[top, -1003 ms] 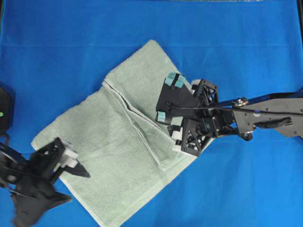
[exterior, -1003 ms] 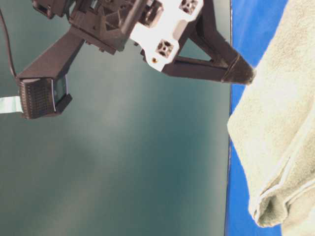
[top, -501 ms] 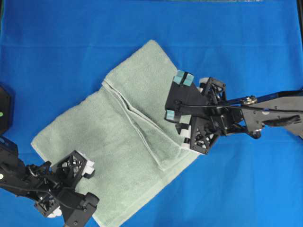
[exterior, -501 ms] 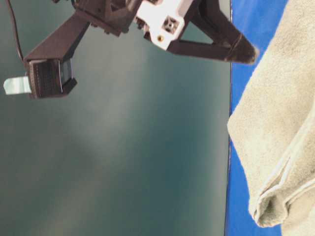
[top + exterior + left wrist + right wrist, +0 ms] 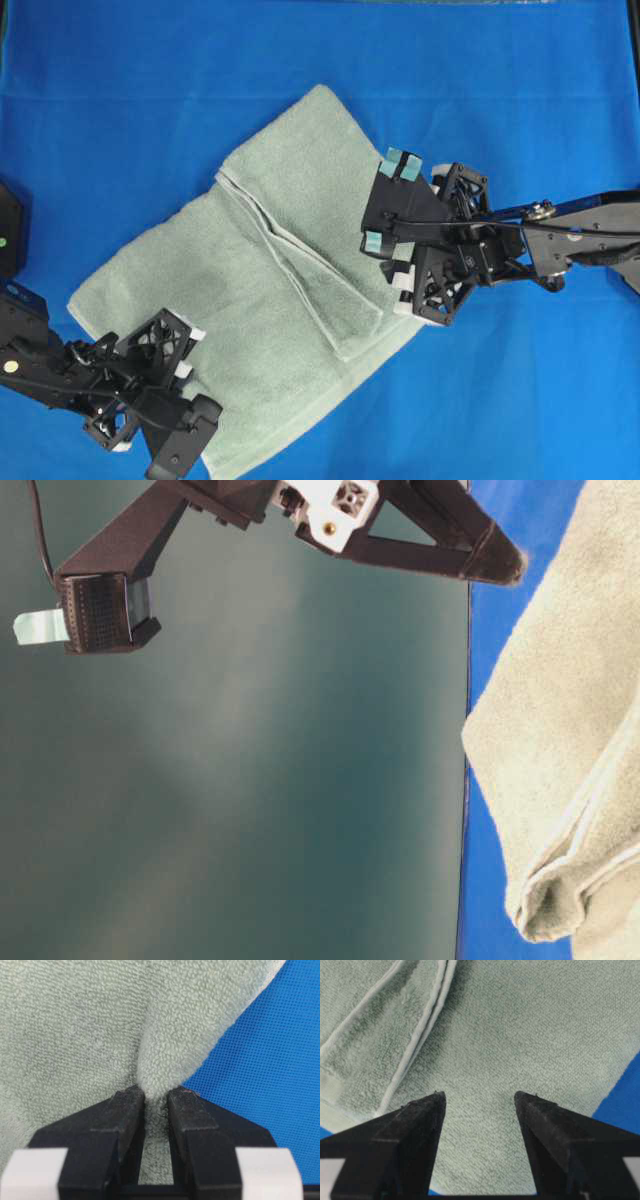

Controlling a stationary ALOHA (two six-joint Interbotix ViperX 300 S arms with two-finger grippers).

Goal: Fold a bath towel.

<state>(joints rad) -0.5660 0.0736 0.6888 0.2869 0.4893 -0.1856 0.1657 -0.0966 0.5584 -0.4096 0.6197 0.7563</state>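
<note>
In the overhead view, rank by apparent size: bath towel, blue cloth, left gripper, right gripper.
1. blue cloth
2. bath towel
3. left gripper and right gripper: they look alike, and differing height above the table makes ranking unsure.

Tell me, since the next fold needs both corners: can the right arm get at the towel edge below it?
Probably yes: the right gripper hangs open over the bath towel with nothing between.

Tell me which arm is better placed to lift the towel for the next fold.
Probably the left: the left gripper is already pinched on the towel edge. The right gripper hangs open above the cloth, gripping nothing.
</note>
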